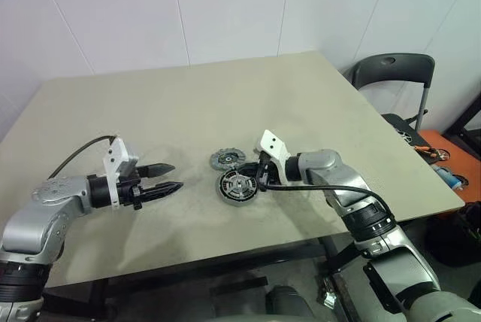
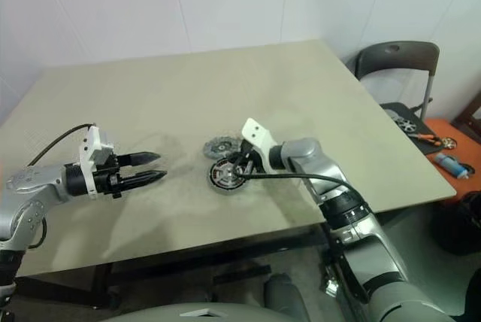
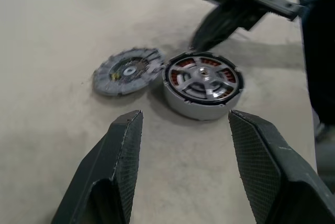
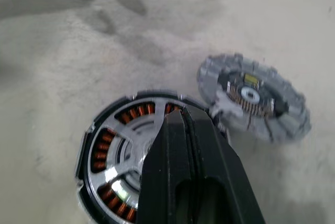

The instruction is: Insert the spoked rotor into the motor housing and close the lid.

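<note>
The motor housing point(image 1: 238, 186) lies flat on the bench point(image 1: 188, 111), near the front edge and a little right of centre. The spoked rotor point(image 3: 203, 77) already sits inside it: silver spokes and hub show in the middle, with copper-brown windings visible through the gaps between the spokes. The lid point(image 1: 225, 159), grey with a toothed edge and a dark centre, lies flat on the bench just beside the housing, on the far-left side of it, and the 2 look to be touching or nearly so (the left wrist view shows no clear gap).

The right tool point(image 1: 260, 176) reaches in from the right, pointing left and slightly down, with its 2 fingers pressed together and nothing between them. In the right wrist view the closed tips hang over the housing's rim; whether they touch it cannot be told.

The left tool point(image 1: 169, 177) hovers above the bench well to the left of the parts, pointing toward them, its fingers point(image 3: 125, 150) apart and empty. A dark chair point(image 1: 394, 74) stands beyond the bench's right corner.
</note>
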